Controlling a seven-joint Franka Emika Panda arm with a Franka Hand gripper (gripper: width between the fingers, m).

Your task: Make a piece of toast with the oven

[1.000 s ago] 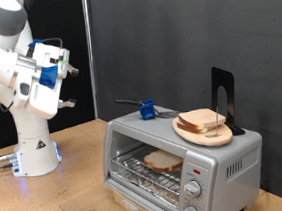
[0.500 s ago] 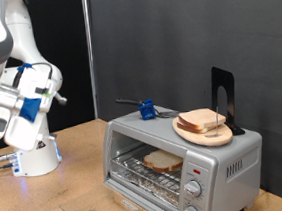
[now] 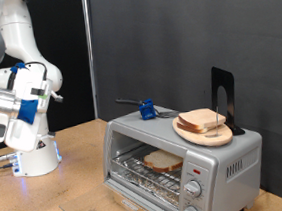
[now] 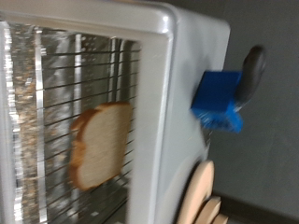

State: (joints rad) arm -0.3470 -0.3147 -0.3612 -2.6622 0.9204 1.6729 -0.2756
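Note:
The silver oven point(image 3: 231, 157) stands on the wooden table at the exterior view's right, its door down and open. A slice of toast point(image 3: 164, 162) lies flat on the wire rack inside. In the wrist view the oven point(image 4: 192, 47) and the toast point(image 4: 98, 145) on the rack show close up. My gripper point(image 3: 53, 86) is far off at the exterior view's left, beside the robot base and level with the oven top. Its fingers stand apart and hold nothing. The fingers do not show in the wrist view.
A round wooden plate point(image 3: 188, 132) with more bread slices sits on the oven top, next to a blue object point(image 3: 147, 110) with a dark handle and a black upright stand point(image 3: 223, 96). Knobs point(image 3: 192, 189) and a red light point(image 3: 196, 171) are on the oven front.
The arm has swung towards the exterior view's left and downwards, away from the oven. The toast on the rack has not moved.

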